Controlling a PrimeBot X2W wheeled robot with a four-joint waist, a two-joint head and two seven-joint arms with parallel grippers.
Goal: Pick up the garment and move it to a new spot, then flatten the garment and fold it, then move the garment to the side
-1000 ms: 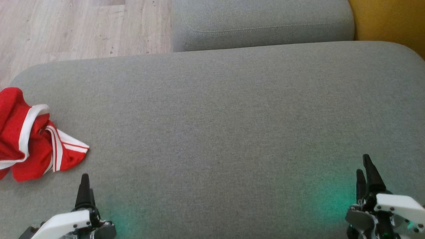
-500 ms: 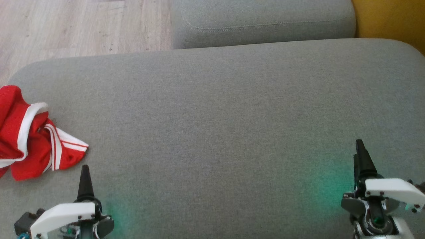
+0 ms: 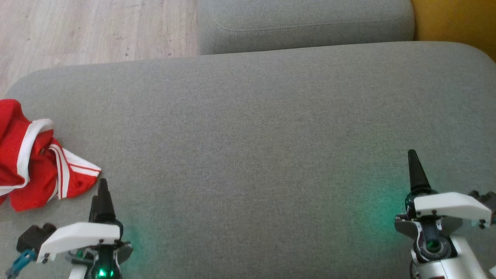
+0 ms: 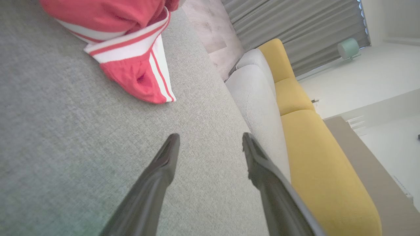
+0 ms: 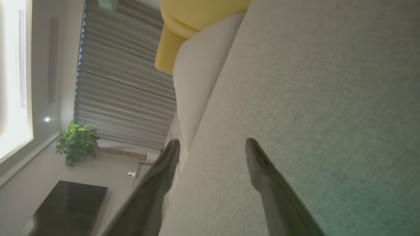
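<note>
Nearest us, our left hand (image 4: 210,136), fingers spread and empty, sits just beside the garment (image 3: 15,155) (a crumpled red heap at the cushion's (image 3: 248,135) left edge), placed, we judge, to reach it; the right hand (image 5: 212,141), spread too, hangs well apart.

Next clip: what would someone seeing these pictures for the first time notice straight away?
The crumpled red garment with white stripes, lying at the left edge of the wide grey cushion, stands out at once. The left hand hangs open just short of it, and the right hand is open over bare cushion at the right. A yellow sofa section shows at the top right.
</note>
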